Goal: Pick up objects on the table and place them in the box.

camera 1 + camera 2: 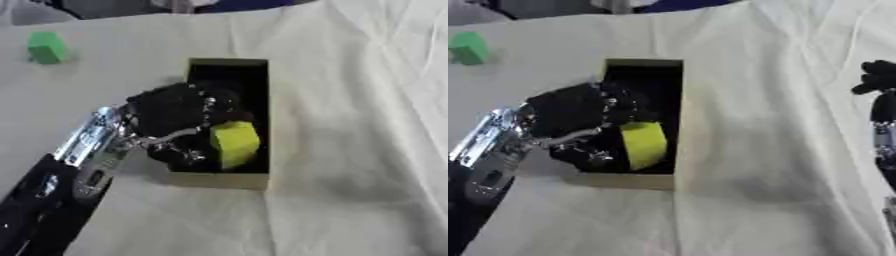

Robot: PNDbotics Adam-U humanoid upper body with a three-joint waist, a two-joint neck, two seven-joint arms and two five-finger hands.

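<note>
Releasing a yellow block (234, 142) into the box (255, 125), left hand (175, 112) fingers opening

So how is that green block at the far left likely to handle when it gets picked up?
The green block looks flat-faced and squarish, so it probably sits stable and won't roll. It seems small and probably light, though a push could slide it across the wrinkled cloth.
</note>
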